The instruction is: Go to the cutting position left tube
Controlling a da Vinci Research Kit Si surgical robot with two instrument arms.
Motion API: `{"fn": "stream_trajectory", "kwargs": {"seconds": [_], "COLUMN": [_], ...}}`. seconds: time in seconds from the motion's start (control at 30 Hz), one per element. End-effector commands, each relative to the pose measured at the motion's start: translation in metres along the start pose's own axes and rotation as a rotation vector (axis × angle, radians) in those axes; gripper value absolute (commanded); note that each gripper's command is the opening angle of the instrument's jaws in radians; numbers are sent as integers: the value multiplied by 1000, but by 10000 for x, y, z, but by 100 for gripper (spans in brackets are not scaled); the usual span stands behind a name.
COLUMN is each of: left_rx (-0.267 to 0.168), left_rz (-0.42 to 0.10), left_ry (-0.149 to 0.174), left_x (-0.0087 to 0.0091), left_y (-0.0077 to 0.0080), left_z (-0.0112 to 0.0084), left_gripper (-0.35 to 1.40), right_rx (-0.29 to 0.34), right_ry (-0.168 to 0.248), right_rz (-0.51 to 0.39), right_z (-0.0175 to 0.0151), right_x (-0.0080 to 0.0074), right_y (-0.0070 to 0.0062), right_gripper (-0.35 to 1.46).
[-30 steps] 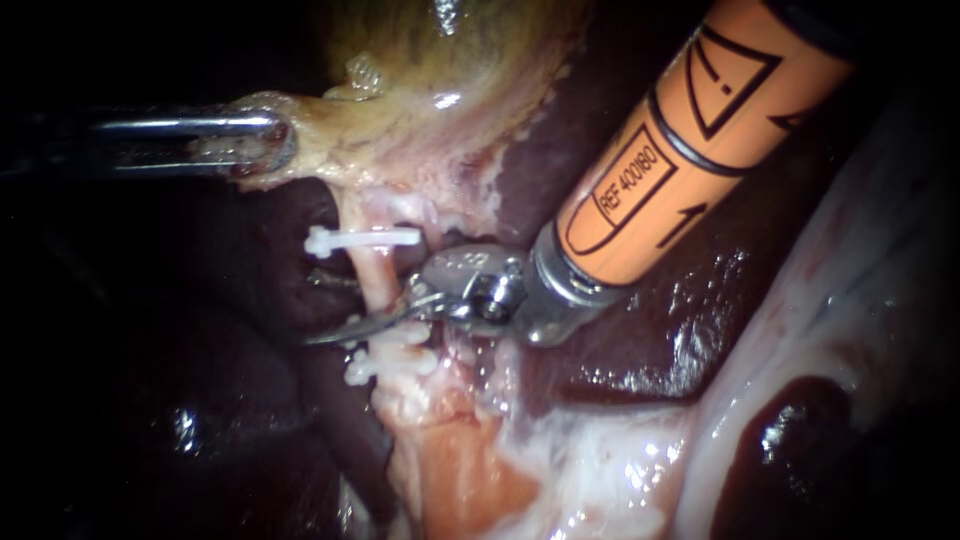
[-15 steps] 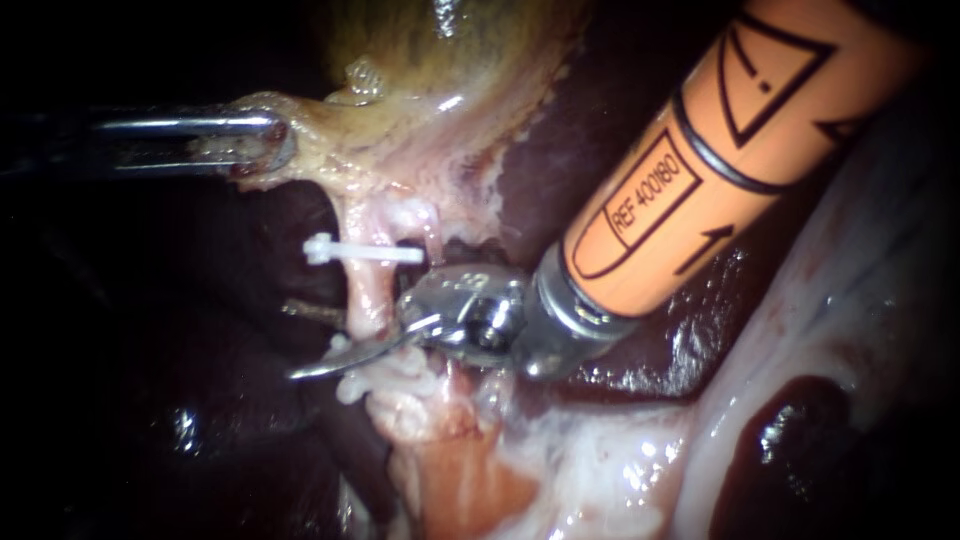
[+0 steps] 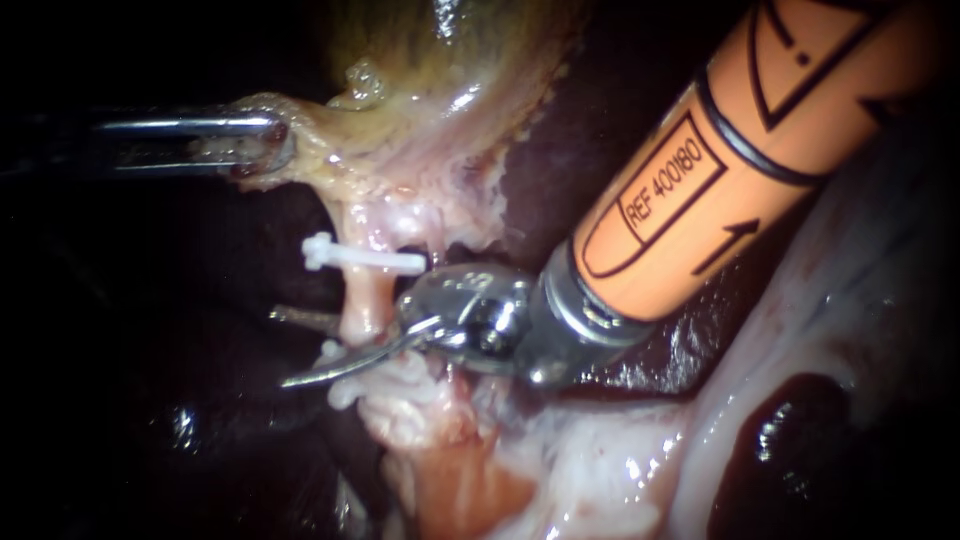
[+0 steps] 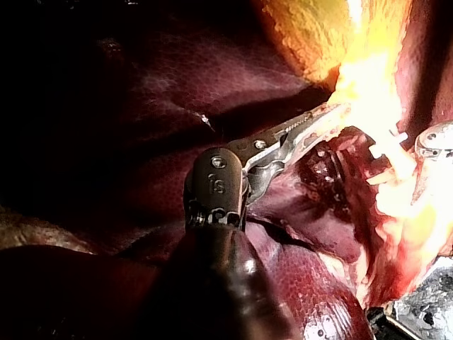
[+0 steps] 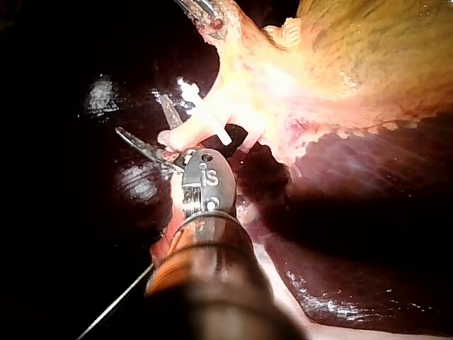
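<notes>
A pale pink tube (image 3: 365, 300) runs down from the yellowish gallbladder (image 3: 420, 110). A white clip (image 3: 362, 258) sits across it, and more white clips (image 3: 340, 385) lie lower on it. My right instrument (image 3: 282, 348), with an orange shaft, comes in from the upper right. Its blades are open and the tube lies between them, one blade in front and one behind, just below the upper clip. My left instrument (image 3: 255, 145) is shut on the gallbladder's edge and holds it to the left. The right wrist view shows the open blades (image 5: 139, 113) at the tube (image 5: 198, 131). The left wrist view shows the shut jaws (image 4: 304, 131).
Dark red liver (image 3: 640, 350) surrounds the tube, with wet pale tissue (image 3: 600, 460) below and at the right. The orange shaft (image 3: 720, 180) fills the upper right of the endoscope view.
My right instrument's blades have reached further left across the tube, and the front blade now sits lower and wider apart. The left instrument has held still.
</notes>
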Motion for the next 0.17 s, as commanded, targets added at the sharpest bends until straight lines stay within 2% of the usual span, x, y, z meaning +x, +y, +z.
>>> {"fn": "stream_trajectory", "kwargs": {"seconds": [0.03,0.17], "left_rx": [0,0], "left_rz": [0,0], "left_ry": [0,0], "left_x": [0,0], "left_y": [0,0], "left_z": [0,0], "left_gripper": [-35,-35], "right_rx": [0,0], "right_ry": [0,0], "right_rz": [0,0], "right_z": [0,0], "right_x": [-1,-1], "right_y": [0,0], "right_gripper": [143,143]}}
